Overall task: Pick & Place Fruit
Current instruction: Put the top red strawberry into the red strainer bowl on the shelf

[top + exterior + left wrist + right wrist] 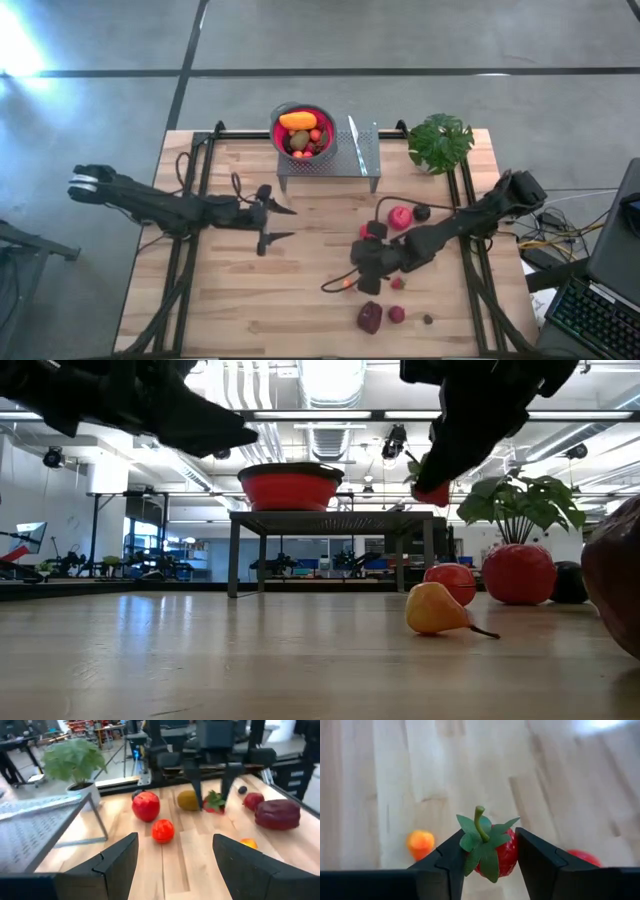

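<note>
A red toy strawberry [502, 857] with a green leafy cap sits between the fingers of my right gripper [490, 842], above the table's right middle [363, 275]. Loose fruit lies around it: a red apple [400, 217], a maroon fruit [370, 317], a small orange one [420, 843] and a kiwi [188, 800]. The red-lined bowl [303, 130] holds more fruit and stands on a metal rack [330, 165] at the far edge. My left gripper [283, 224] hangs open left of centre, touching nothing. My right gripper pinches the strawberry's red body [509, 859] between its two fingers, one on each side. The fingers slant down from the table's right. The leafy cap and stalk [479, 820] stick out past the fingertips. In the low view the strawberry [432, 490] hangs well clear of the table.
A potted green plant [440, 142] stands at the far right corner. More small fruits lie near the front right [397, 314]. A yellow pear [436, 608] lies on the wood. The table's left half and front left are bare wood.
</note>
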